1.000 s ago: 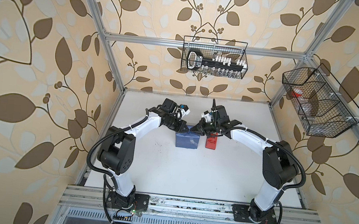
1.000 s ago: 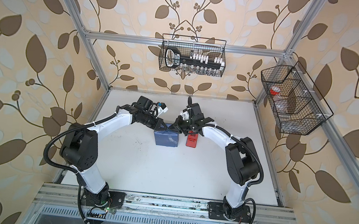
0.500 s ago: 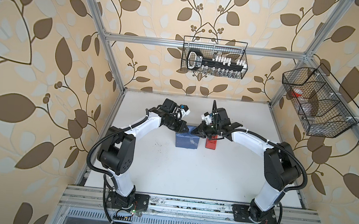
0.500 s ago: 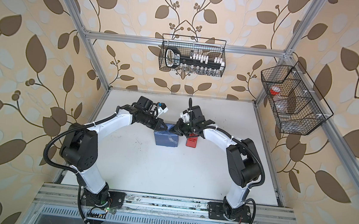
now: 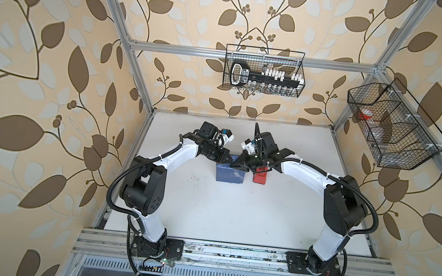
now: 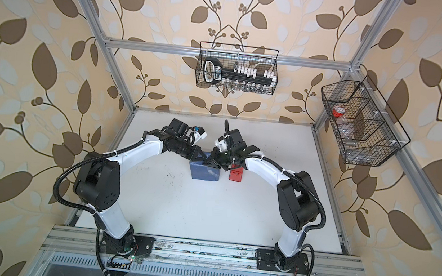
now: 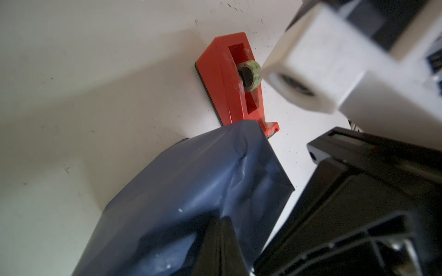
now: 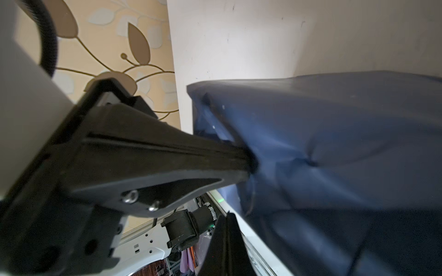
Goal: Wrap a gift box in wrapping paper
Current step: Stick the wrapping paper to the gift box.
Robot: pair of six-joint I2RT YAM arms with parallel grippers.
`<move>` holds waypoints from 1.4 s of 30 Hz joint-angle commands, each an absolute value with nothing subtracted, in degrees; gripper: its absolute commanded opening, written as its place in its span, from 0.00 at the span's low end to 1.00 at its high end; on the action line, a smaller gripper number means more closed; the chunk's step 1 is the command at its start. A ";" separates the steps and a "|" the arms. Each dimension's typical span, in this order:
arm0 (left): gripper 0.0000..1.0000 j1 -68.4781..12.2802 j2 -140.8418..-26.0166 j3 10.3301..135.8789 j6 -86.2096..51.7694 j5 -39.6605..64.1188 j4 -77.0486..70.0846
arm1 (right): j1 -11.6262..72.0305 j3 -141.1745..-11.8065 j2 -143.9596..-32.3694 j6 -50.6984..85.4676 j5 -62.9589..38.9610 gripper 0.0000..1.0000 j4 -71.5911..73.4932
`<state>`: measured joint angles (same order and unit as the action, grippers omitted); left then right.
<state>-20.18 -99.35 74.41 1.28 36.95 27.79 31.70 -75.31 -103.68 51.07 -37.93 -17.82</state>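
White table point(image 5: 221, 208), gift box point(image 7: 277, 178) under wrapping paper point(image 7: 191, 181), left pincer point(image 7: 221, 218) together against paper, right pincer point(image 8: 229, 215) together alongside.

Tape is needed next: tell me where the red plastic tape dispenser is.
In a top view, the red plastic tape dispenser lies on the white table, just right of the dark-blue paper-wrapped gift box.

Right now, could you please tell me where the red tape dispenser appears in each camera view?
In a top view: the tape dispenser lies mid-table, just beside the paper-covered box.
In a top view: same spot, beside the paper-covered box.
Left wrist: just past the paper-covered box, tape roll visible.
Right wrist: not in view.
Shared landmark: the paper-covered box, seen in all four.
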 commanded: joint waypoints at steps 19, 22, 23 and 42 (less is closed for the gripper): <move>0.00 -20.39 -102.33 70.50 1.20 27.60 34.23 | 27.06 -71.37 -86.81 9.71 -37.29 0.38 -14.48; 0.00 -20.39 -101.96 70.66 1.06 27.77 34.31 | 27.97 -69.11 -86.47 -3.41 -36.58 0.41 -14.88; 0.00 -20.39 -102.01 70.85 1.23 27.69 34.54 | 28.36 -69.09 -86.80 -8.24 -36.21 0.41 -15.95; 0.00 -20.48 -102.56 70.57 0.54 28.48 33.92 | 32.87 -70.84 -93.24 -40.55 -26.66 0.44 -22.31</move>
